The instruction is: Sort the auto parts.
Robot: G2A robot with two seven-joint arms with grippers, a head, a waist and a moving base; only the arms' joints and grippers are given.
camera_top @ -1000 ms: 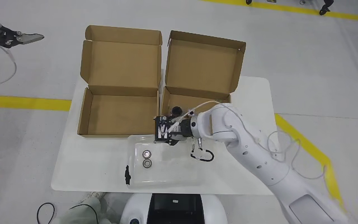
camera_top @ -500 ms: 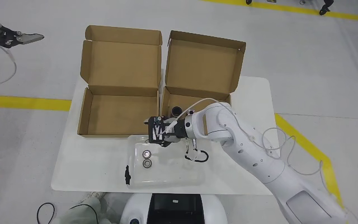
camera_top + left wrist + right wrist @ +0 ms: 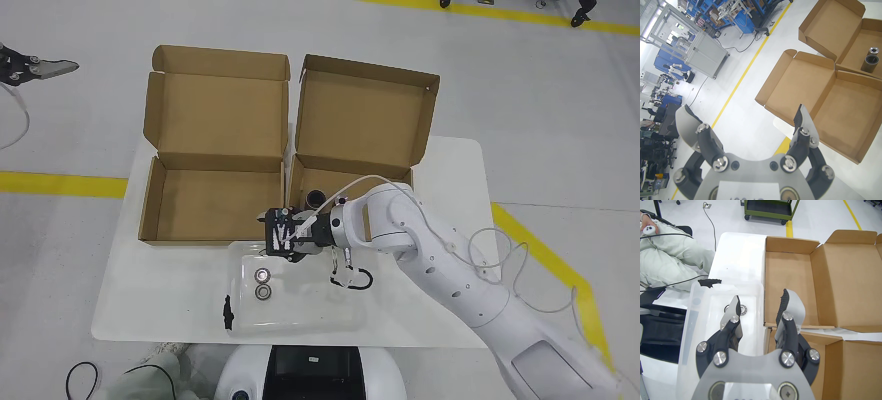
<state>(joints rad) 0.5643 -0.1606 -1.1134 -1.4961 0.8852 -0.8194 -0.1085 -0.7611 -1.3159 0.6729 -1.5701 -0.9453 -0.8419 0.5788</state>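
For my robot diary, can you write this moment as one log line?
right jaws open at tray rim | two bearings in tray | cylinders in box

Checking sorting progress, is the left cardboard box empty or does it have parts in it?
Empty: the left cardboard box has a bare floor in the top view and both wrist views.

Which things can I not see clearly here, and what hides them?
- Right wrist view: the right gripper partly hides the silver ring bearings in the clear plastic tray.
- Top view: the white arm covers part of the floor of the right brown cardboard box.
- Top view: the black scrap at the tray's rim is too small to identify.
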